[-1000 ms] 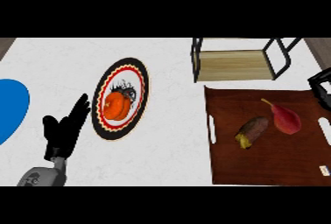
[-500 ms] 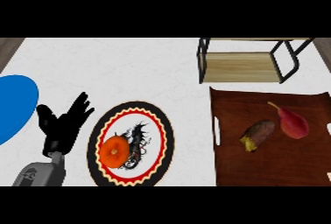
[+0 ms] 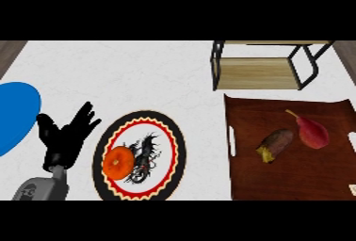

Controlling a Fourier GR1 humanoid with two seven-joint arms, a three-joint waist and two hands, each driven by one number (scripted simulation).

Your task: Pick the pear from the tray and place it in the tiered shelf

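- Fingers [image 3: 84, 116] of the left hand [image 3: 64, 141] straight and spread, released, grasping nothing, pointing toward the upper right of the frame; grey forearm [image 3: 42, 189] entering at the lower left.
- Just right of that hand, a round patterned plate [image 3: 165, 141] with an orange fruit [image 3: 118, 161] on its left half.
- At the left edge of the frame, part of a blue plate [image 3: 15, 115] on the white desk [image 3: 139, 75].
- At the right of the frame, well apart from the hand, a dark brown tray [image 3: 285, 174] carrying the red pear [image 3: 312, 132], stem toward the upper left, and beside it on the left a brownish, elongated item [image 3: 275, 144].
- Above the tray, at the upper right of the frame, the tiered shelf [image 3: 259, 72], black-framed with a wooden board.
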